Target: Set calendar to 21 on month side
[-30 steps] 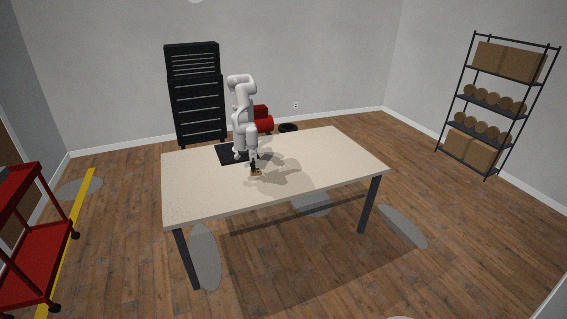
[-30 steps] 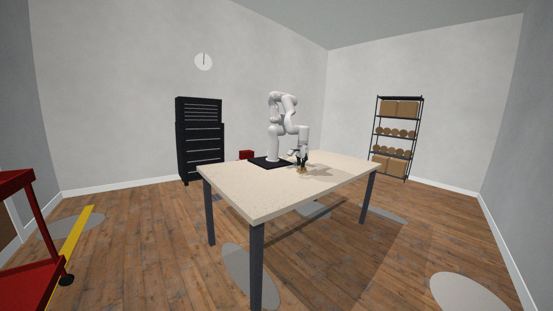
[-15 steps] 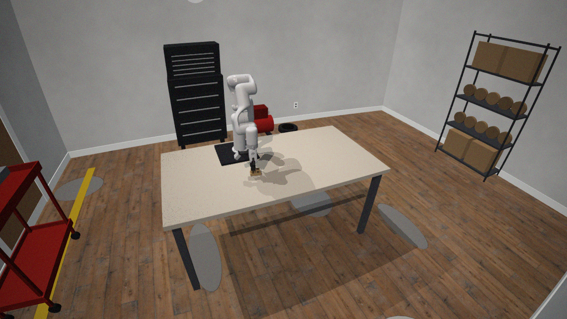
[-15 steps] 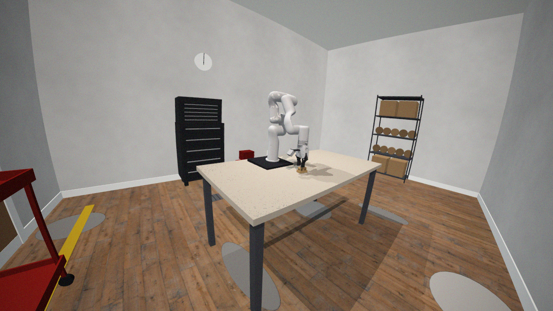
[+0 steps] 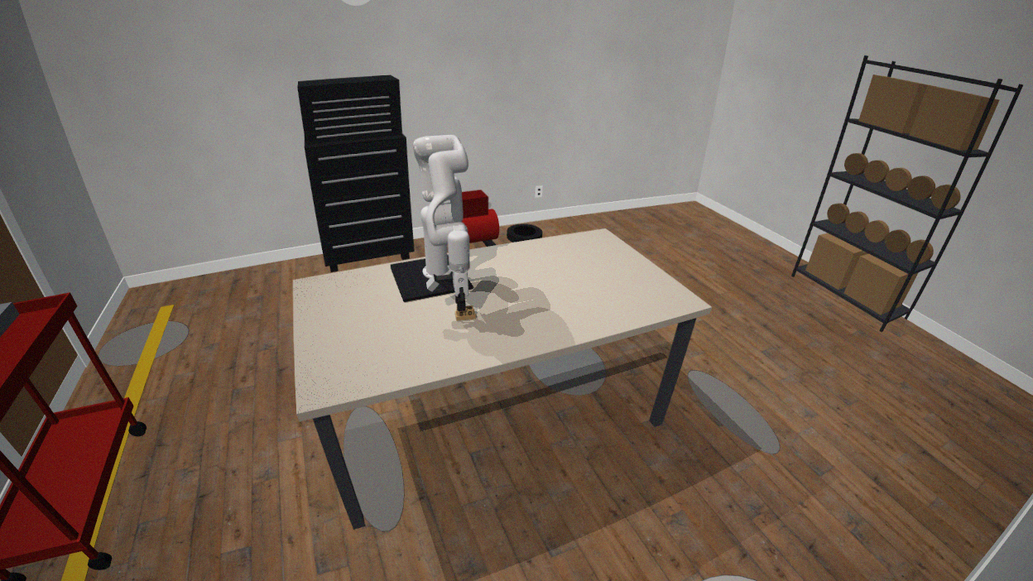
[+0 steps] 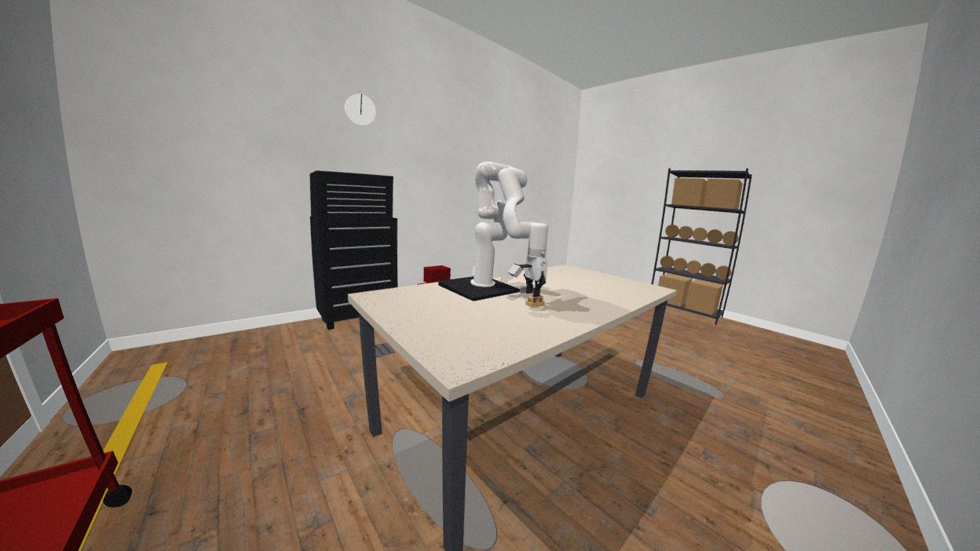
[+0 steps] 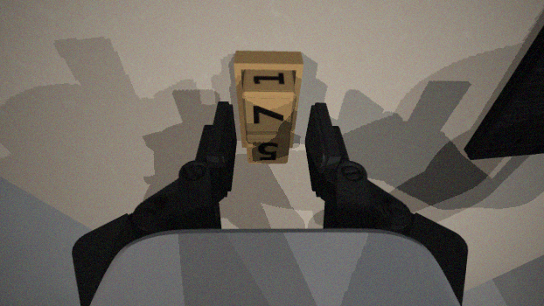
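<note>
The black two-fingered pincer (image 5: 460, 309) (image 6: 535, 293) (image 7: 271, 121) stands apart, its fingers on either side of the light-brown calendar tray (image 5: 465, 318) (image 6: 535, 304) (image 7: 268, 57) on the cream rectangular desk (image 5: 382, 347) (image 6: 445, 342) (image 7: 175, 26). A cube (image 7: 268, 105) in it shows a black 7.

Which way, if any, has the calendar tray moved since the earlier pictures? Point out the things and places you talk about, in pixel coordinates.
No; in the top view, the tray (image 5: 465, 318) (image 6: 535, 304) (image 7: 268, 57) shows no shift against the black base plate (image 5: 408, 294) (image 6: 473, 294) (image 7: 516, 118).
</note>
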`<action>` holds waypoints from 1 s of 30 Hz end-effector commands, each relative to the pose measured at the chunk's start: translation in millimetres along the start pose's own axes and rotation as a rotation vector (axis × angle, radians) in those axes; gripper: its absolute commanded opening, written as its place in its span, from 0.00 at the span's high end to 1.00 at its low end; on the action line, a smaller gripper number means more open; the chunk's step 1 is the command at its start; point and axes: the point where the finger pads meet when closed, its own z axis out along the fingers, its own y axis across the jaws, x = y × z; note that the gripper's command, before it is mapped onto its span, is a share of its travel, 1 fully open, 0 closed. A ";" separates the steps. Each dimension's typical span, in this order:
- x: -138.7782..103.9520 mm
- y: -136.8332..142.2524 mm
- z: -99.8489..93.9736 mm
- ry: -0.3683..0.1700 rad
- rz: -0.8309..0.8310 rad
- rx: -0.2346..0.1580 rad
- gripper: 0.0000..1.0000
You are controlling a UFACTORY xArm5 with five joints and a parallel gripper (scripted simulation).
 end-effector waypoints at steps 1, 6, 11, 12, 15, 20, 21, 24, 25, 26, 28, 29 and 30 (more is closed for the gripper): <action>-0.2 -1.2 -0.9 -0.001 0.000 0.003 0.53; -0.2 -1.1 0.6 -0.001 0.000 0.003 0.53; -0.2 -0.9 6.0 -0.001 0.000 0.003 0.53; -0.2 -0.9 7.4 -0.001 0.000 0.003 0.53; -0.2 -0.9 9.0 -0.001 0.000 0.003 0.53; -0.2 -0.9 17.0 -0.001 0.000 0.003 0.53; -0.2 -0.9 18.4 -0.001 0.000 0.003 0.53; -0.3 -0.9 22.1 -0.001 0.000 0.003 0.53; -0.3 -0.9 23.0 -0.001 0.000 0.003 0.53; -0.3 -0.9 23.8 -0.001 0.000 0.003 0.53; -0.3 -0.9 24.8 -0.001 0.000 0.003 0.53; -0.3 -0.9 25.1 -0.001 0.000 0.003 0.53; -0.3 -0.9 25.2 -0.001 0.000 0.003 0.53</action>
